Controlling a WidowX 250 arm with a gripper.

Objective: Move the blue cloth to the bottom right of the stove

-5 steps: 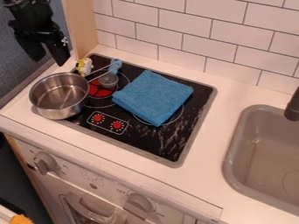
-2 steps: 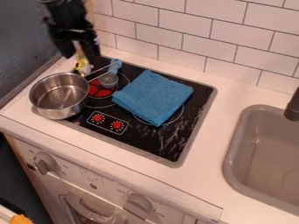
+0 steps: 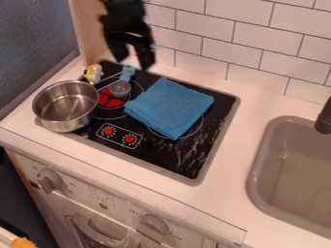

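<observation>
There is one blue cloth, one saucepan, one small round cup-like piece and one small yellow-and-white object; the stove top has two red dials on its near left part, and the oven front below it carries two larger knobs. The cloth, folded into a thick pad, lies flat on the middle and far right part of the stove top, partly covering a printed ring. The one gripper hangs above the stove's far left side, its fingers spread apart with a gap between them; the arm above it is cut off by the far edge. Just beyond the cup-like piece is a light blue item, partly hidden by the gripper, and I can't tell what it is or whether the thin metal rod beside it belongs to the saucepan. The dark faucet and the sink are cut off at the right, an orange item at the near left. As for containers, the saucepan stands upright over the stove's left edge, its bare metal bottom showing, and the sink shows its grey basin
</observation>
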